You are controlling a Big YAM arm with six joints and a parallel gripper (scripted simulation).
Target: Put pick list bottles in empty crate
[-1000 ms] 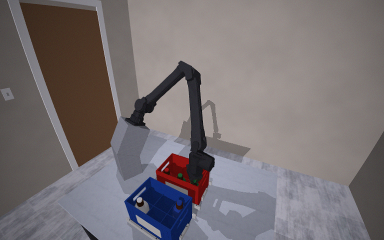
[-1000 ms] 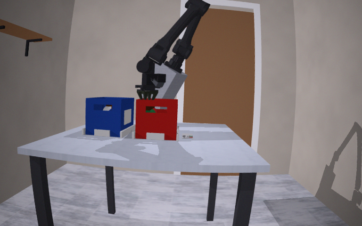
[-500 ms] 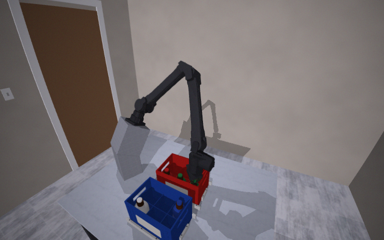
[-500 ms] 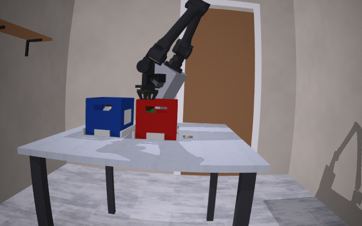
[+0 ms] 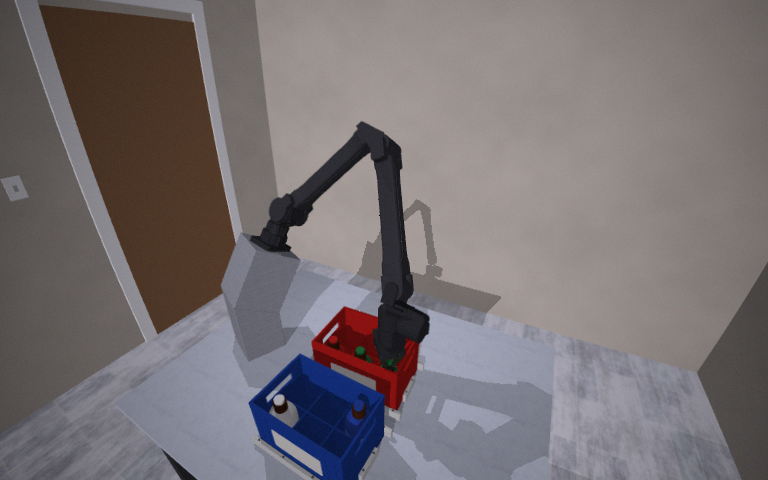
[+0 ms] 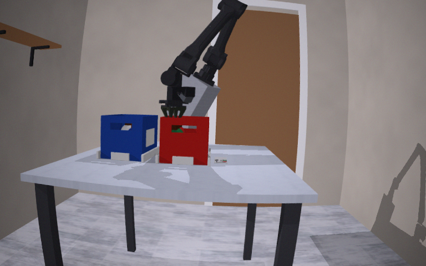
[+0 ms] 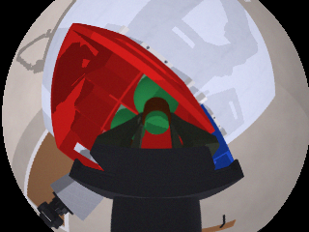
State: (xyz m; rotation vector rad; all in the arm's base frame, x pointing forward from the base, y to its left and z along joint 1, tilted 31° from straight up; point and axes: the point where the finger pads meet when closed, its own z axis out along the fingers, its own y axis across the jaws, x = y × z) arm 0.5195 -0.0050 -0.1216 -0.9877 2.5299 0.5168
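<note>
- The gripper (image 5: 389, 358) (image 6: 173, 116) (image 7: 156, 116) is grasping a green-capped bottle (image 5: 390, 367) (image 7: 156, 122); its dark fingers are partly open, pressed to either side of the brown neck just under the cap.
- That bottle is within the red crate (image 5: 325, 355) (image 6: 184, 144) (image 7: 65, 92), near one end, its green shoulder showing below the neck. Whether its base touches the crate floor, I cannot tell.
- In another compartment of the red crate, beside the gripped one, stands a second green-capped bottle (image 5: 360, 352) (image 7: 123, 118).
- Farther along in the same crate is a red-capped bottle (image 5: 334, 341), apart from the fingers.
- Just beside the red crate is the blue crate (image 5: 339, 374) (image 6: 121, 141) (image 7: 223, 159), holding a white-capped bottle (image 5: 283, 414) and a blue-capped bottle (image 5: 356, 420), both upright in separate compartments.
- The pick list (image 6: 220, 160) lies on the table (image 5: 186, 396) (image 6: 169, 191) (image 7: 241, 87) next to the red crate, on the side away from the blue one; its print is too small to read.
- The black arm (image 5: 391, 215) (image 6: 201, 40) rises from a grey pedestal (image 5: 254, 305) (image 6: 207, 97) (image 7: 82, 198), bends high, then drops to the red crate.
- Beyond the table is a brown door (image 5: 141, 169) (image 6: 257, 78) in a white frame.
</note>
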